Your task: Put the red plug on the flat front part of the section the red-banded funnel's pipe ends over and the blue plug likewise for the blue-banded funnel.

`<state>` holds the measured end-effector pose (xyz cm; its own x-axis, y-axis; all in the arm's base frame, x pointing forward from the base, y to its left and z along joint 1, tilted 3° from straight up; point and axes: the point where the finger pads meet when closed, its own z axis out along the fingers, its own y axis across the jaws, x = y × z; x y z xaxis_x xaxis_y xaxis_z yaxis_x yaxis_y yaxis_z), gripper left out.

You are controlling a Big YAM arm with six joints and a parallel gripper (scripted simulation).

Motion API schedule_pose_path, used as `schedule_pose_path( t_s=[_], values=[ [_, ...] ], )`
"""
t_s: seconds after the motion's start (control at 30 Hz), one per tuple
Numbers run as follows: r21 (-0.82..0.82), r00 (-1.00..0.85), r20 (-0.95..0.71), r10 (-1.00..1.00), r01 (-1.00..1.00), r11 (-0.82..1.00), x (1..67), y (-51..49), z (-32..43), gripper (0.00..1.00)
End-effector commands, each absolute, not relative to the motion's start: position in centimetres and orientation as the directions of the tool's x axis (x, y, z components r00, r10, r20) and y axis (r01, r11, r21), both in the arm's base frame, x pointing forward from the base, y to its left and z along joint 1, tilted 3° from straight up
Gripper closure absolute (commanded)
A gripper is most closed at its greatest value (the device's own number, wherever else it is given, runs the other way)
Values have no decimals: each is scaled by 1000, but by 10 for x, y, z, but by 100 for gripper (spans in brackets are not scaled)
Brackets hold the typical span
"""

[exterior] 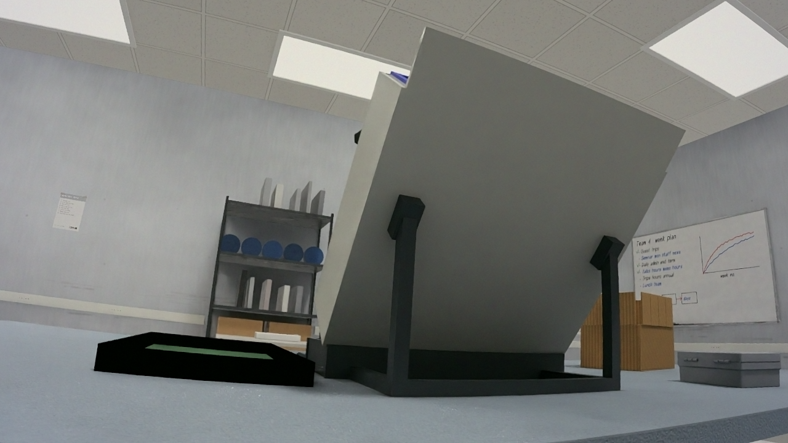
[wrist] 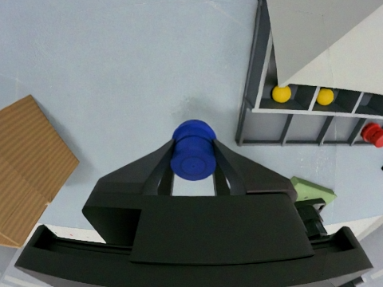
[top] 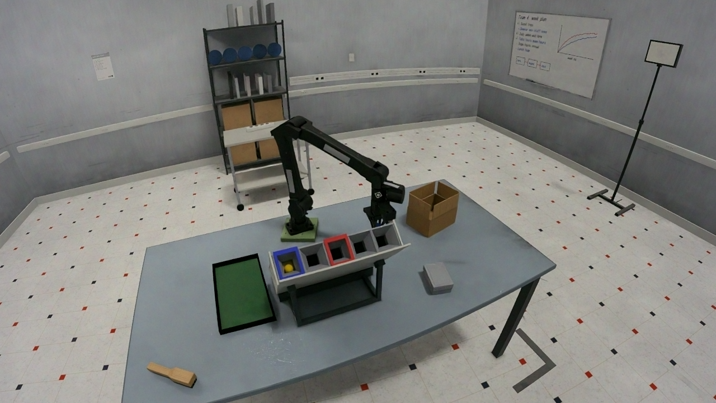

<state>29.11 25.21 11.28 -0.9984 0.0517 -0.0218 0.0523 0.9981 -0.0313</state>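
Observation:
My gripper [wrist: 193, 145] is shut on the blue plug [wrist: 193, 155] and holds it above the table, behind the right end of the funnel rig [top: 338, 253]; it also shows in the top view [top: 378, 216]. In the wrist view the sectioned tray [wrist: 315, 119] lies to the right, with a yellow marble [wrist: 281, 94] in the end section and another marble [wrist: 325, 96] in the section beside it. The red plug [wrist: 373, 134] stands on a flat front part further right. The blue-banded funnel [top: 288, 261] holds a yellow marble [top: 288, 268]. The red-banded funnel [top: 338, 249] looks empty.
A cardboard box [top: 432, 207] stands right of the gripper and shows in the wrist view [wrist: 28, 167]. A green marble tray [top: 241, 292] lies left of the rig. A grey case [top: 437, 277] and a wooden block [top: 172, 374] lie on the table. The arm's green base [wrist: 313, 191] is close.

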Motion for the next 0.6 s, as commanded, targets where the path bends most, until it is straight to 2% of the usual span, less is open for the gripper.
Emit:
schedule_pose_path(
  t_s=[0.0, 0.57],
  values=[
    [-16, -998, -41, 55, 56, 998, 303, 266, 126, 100],
    [-33, -998, -21, 53, 54, 998, 304, 266, 126, 100]
  ],
)
